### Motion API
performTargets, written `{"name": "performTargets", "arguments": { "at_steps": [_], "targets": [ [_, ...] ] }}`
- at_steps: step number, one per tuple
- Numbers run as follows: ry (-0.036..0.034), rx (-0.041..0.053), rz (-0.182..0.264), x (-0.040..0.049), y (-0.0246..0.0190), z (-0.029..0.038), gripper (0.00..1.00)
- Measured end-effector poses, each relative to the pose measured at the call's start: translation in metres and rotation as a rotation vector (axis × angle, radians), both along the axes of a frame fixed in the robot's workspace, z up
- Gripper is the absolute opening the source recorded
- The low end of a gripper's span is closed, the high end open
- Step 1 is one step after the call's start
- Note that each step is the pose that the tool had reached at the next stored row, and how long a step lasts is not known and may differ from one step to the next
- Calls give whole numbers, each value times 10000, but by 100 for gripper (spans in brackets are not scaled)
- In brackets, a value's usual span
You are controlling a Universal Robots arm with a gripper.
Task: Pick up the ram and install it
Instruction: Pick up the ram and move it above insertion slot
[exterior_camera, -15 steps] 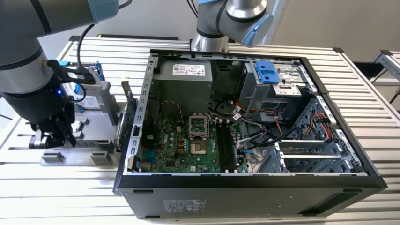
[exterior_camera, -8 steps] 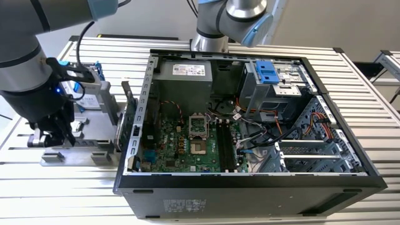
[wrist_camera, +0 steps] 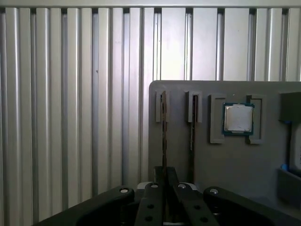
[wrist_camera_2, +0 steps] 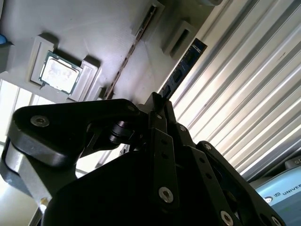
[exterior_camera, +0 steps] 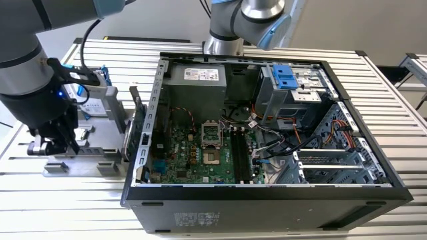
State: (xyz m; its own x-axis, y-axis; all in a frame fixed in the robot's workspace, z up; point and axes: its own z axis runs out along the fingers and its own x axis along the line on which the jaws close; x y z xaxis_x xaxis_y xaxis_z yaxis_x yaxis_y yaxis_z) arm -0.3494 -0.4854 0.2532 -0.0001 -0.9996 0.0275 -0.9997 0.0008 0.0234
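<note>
Ribbed aluminium slats form the table (exterior_camera: 67,200) that carries the whole scene, with a plain grey wall (exterior_camera: 360,25) on its far side. At the exterior view's left, the arm's black gripper (exterior_camera: 57,147) reaches down to a grey parts tray (exterior_camera: 80,167) lying flat on the slats. In both wrist views the ram (wrist_camera: 163,127) (wrist_camera_2: 184,66) is held on edge above an empty slot of that tray. The gripper (wrist_camera: 164,170) (wrist_camera_2: 157,101) has its fingers drawn tight together on the stick's near end, with no gap visible between finger and board. Just beside it, a second dark stick (wrist_camera: 193,125) stands in a parallel slot, and a square silver processor chip (wrist_camera: 238,117) sits in its own recess further along the tray. To the exterior view's right of the tray, an open black computer case (exterior_camera: 267,200) lies on its side on the table, its green motherboard (exterior_camera: 193,155) facing up. A blue bracket (exterior_camera: 283,75) shows at the case's far end. At the exterior view's far right, the corner of another slatted table (exterior_camera: 417,65) stands apart.
</note>
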Motion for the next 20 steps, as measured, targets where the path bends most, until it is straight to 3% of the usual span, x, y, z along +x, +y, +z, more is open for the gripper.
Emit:
{"name": "performTargets", "arguments": {
  "at_steps": [20],
  "targets": [
    [0, 0, -1, 0, 0, 135, 0]
  ]
}}
